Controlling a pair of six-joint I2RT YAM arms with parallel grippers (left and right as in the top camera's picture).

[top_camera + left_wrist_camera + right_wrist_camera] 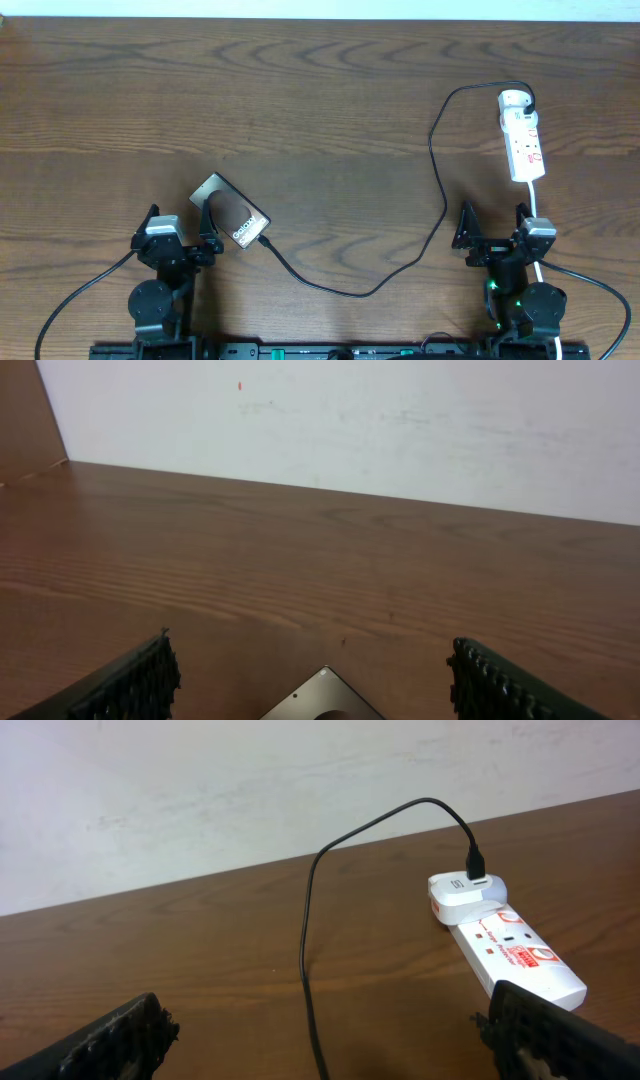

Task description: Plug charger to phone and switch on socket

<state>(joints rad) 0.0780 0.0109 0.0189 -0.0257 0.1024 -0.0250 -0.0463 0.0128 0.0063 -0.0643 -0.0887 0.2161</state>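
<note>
Both grippers sit at the near edge, closest to the lens. Left gripper [181, 227]: jaws spread wide, holding nothing. Right gripper [494, 224]: jaws at full spread, also holding nothing.

Wooden table [320, 100]: dark brown grain, pale wall behind its far edge.

Socket [524, 140]: white strip with red markings, lying flat at far right, well ahead of the right gripper and slightly to its right. A white adapter block [514, 100] sits on its far end. Its white cord [536, 205] runs back toward the right arm, passing close by the right-hand finger. Switch position too small to tell.

Phone [231, 213]: dark slab lying flat and skewed, just ahead of the left gripper; one corner shows between the spread fingers in the left wrist view. White lettering at the end nearer the table's middle.

Charger [304, 955]: thin black cable rising from the adapter, arcing left, then sweeping down across the table toward the near edge and back up to the phone's lettered end. Tip meets the phone's edge; whether it is seated cannot be told.
</note>
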